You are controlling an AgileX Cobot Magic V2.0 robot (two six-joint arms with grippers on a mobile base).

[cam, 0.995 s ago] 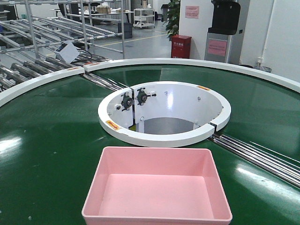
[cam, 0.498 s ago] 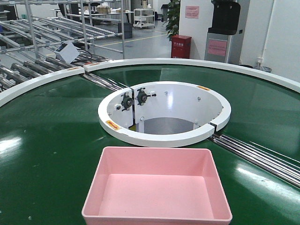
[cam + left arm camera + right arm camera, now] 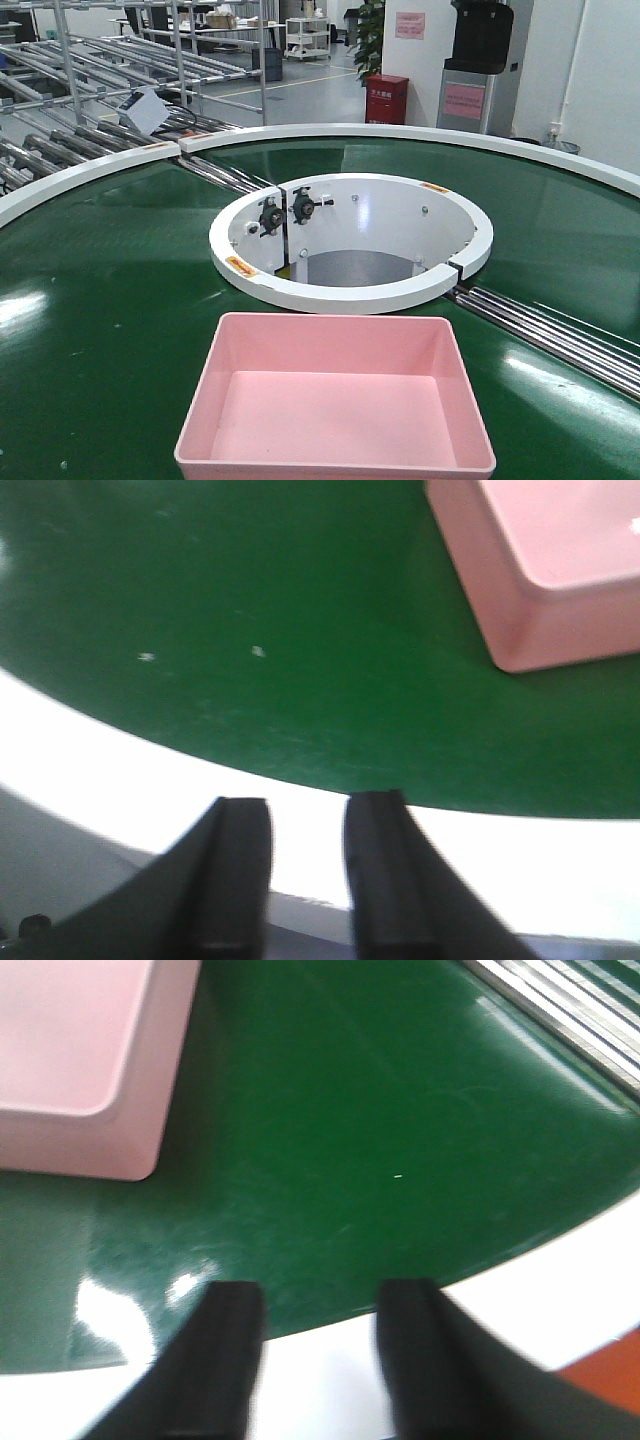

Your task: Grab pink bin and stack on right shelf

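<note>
The glossy green belt (image 3: 110, 300) curves round a white ring (image 3: 250, 275). The pink bin (image 3: 335, 400), smooth shallow plastic with sloping walls, sits at the belt's near edge, centre. A one-sided pinch could slip off those slick walls. The left gripper (image 3: 305, 880) and right gripper (image 3: 315, 1360) flank it, jaws slightly parted, empty.

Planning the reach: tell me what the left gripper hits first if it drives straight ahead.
Probably the green belt, just past the white rim; the left gripper has open fingers aimed left of the pink bin. Depth is unclear.
</note>
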